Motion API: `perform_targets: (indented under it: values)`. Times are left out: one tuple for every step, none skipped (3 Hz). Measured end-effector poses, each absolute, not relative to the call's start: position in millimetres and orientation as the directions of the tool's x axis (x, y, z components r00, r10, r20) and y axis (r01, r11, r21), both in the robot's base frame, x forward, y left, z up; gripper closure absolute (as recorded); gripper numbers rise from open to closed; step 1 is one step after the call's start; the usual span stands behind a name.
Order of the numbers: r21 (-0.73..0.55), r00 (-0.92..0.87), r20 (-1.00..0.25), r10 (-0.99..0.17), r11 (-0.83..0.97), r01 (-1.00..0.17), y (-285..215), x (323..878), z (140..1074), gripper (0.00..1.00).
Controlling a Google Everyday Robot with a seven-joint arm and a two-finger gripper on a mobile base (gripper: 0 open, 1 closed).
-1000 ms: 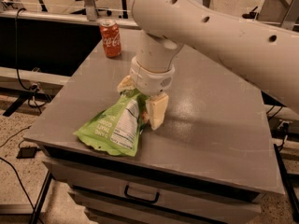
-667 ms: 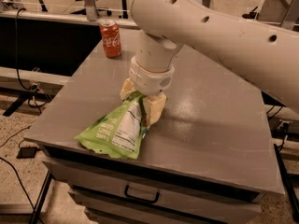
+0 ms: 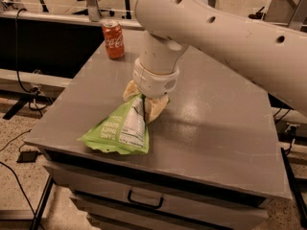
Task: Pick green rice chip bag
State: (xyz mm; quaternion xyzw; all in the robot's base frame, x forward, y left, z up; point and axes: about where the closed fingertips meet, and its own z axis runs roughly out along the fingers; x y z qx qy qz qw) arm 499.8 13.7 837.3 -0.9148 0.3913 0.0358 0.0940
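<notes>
Pincer (image 3: 144, 101): pointing down over the tabletop (image 3: 216, 128), its tan fingers (image 3: 156, 108) closed on the green chip bag (image 3: 120, 131) at its top corner.
Bag: upper end pinched inside the pincer, the rest spreading below and to the near-left, resting on the tabletop.
Reason for grip: likely the thin crimped corner fits between the fingers.
Can (image 3: 113, 40): behind the pincer, well apart.

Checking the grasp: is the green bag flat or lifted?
Partly lifted: the end effector over the table pinches the green bag by its top; its bottom edge rests on the surface.
</notes>
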Motion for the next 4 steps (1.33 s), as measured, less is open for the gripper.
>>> perform_targets:
  values:
    - [-0.218,0.719,-0.102,-0.687,-0.69,-0.69,24,491,863,1.0]
    - [-0.331,0.769,-0.045,-0.638,-0.717,-0.614,43,478,899,1.0]
    - [-0.382,0.783,-0.018,-0.622,-0.719,-0.58,49,473,913,1.0]
    - [-0.382,0.783,-0.018,-0.622,-0.719,-0.58,49,473,913,1.0]
